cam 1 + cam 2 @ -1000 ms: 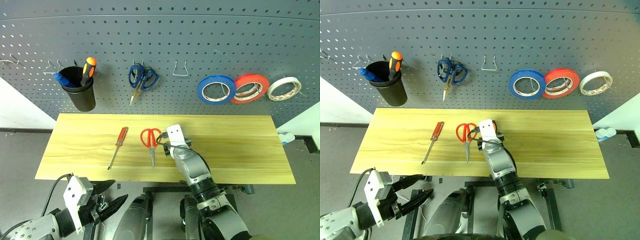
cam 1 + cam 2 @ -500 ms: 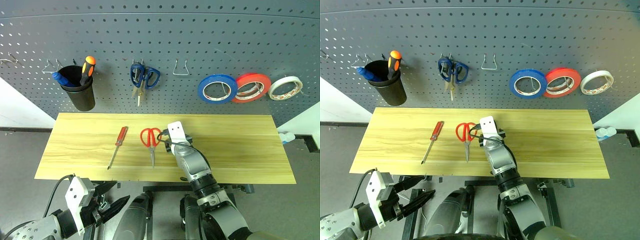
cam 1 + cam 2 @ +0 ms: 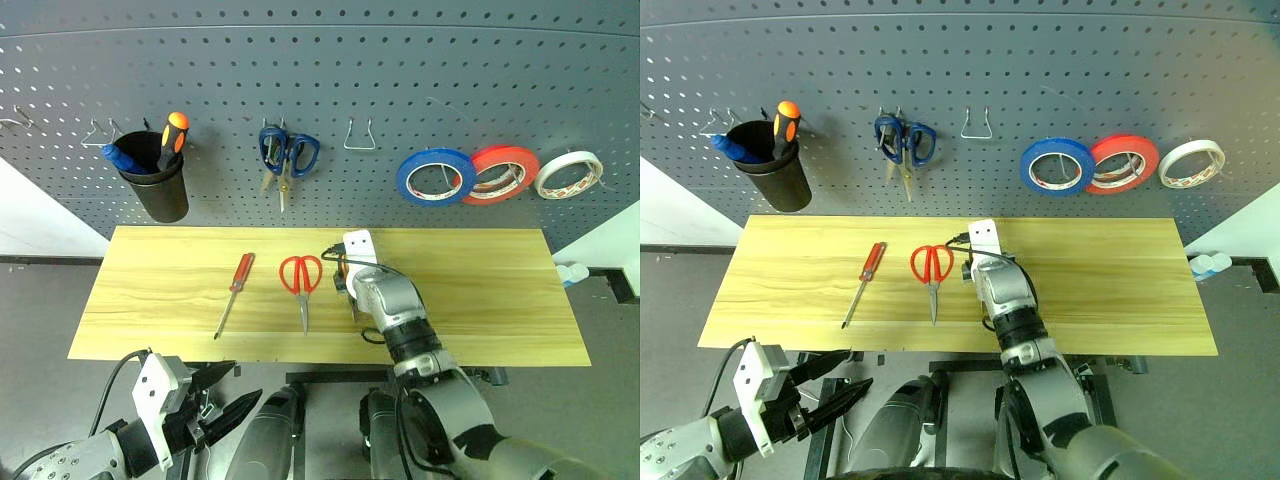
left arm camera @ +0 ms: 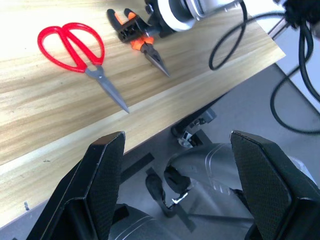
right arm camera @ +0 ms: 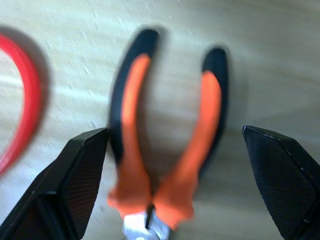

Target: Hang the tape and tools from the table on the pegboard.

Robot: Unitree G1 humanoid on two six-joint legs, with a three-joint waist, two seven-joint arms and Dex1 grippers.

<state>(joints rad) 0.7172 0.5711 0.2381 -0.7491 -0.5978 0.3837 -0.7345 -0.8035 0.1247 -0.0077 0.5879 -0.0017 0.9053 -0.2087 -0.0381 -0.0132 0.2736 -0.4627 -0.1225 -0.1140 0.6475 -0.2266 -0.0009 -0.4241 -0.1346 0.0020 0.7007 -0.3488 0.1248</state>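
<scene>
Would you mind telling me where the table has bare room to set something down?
The table is bare from the right gripper to its right end, and from the red-handled screwdriver to its left end. Crowded middle: screwdriver, red-handled scissors, and pliers lie close together.

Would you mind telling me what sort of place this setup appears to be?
Probably a workshop or tool-storage station: a dark grey pegboard with hooks holds scissors and tape rolls, and a wooden table below it bears a red-handled screwdriver, red-handled scissors and pliers.
</scene>
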